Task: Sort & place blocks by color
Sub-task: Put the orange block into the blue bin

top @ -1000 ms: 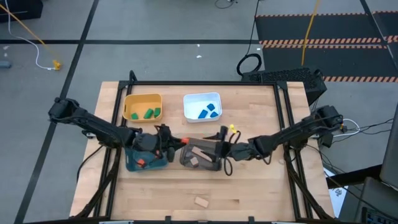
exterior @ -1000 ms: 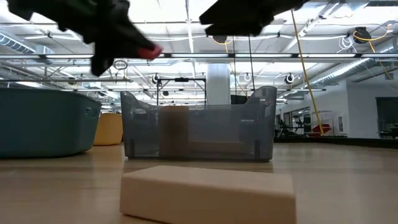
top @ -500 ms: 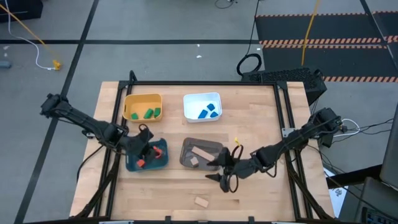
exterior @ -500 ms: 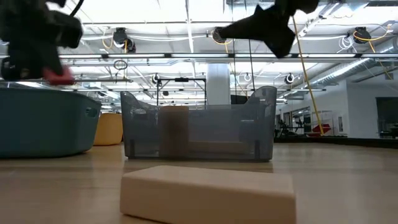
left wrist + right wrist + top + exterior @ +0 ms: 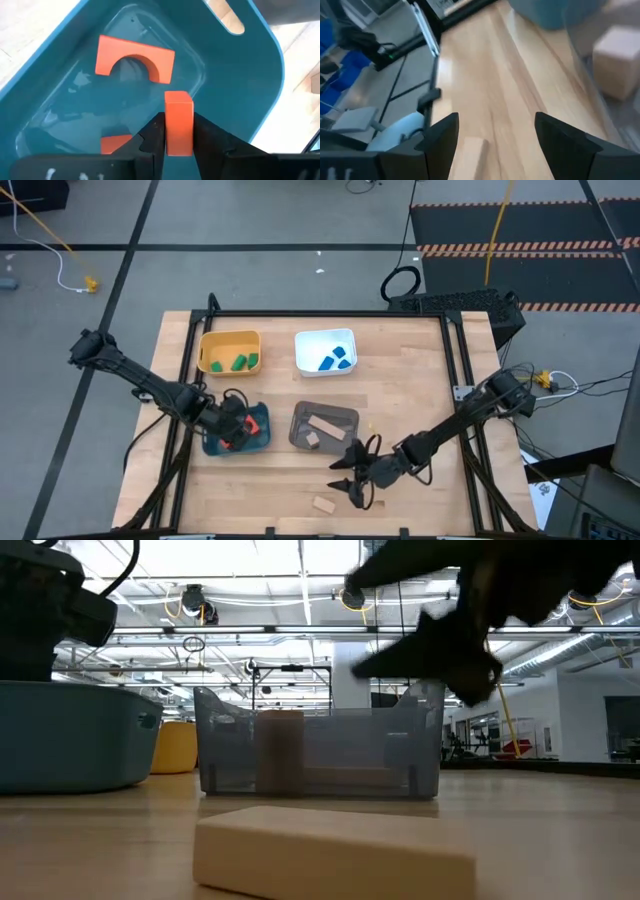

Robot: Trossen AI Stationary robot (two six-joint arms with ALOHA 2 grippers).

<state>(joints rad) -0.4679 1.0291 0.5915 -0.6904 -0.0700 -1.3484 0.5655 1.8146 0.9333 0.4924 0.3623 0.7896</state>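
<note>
The left tool point(image 5: 178, 131) hangs over the teal bin point(image 5: 240, 80) with its fingers pressed against a red-orange bar point(image 5: 178, 122), pinching it upright between them. Under the tool, on the bin's floor, lies a red-orange arch point(image 5: 134, 57), and a second small red-orange block point(image 5: 115, 144) sits close beside the fingers, partly hidden. From above, this tool point(image 5: 236, 430) shows over the teal bin's point(image 5: 212, 444) middle.

The right tool point(image 5: 490, 145) hovers above the desk point(image 5: 520, 100) with its fingers spread wide and nothing between them. Just below and ahead of it lies a tan wood block point(image 5: 470, 155) on the bare desk; in the high view the tool point(image 5: 350, 478) stands near that block point(image 5: 322, 504), apart from it. Beyond the right tool is the grey bin point(image 5: 352, 418), holding a tan bar point(image 5: 324, 426) and a tan cube point(image 5: 312, 441).

Farther from both tools, the yellow bin point(image 5: 213, 342) holds green blocks point(image 5: 240, 362), seemingly three, and the white bin point(image 5: 310, 340) holds blue blocks point(image 5: 334, 360). In the low view, the tan block point(image 5: 335, 850) lies nearest, with the grey bin point(image 5: 320, 745) behind it.
</note>
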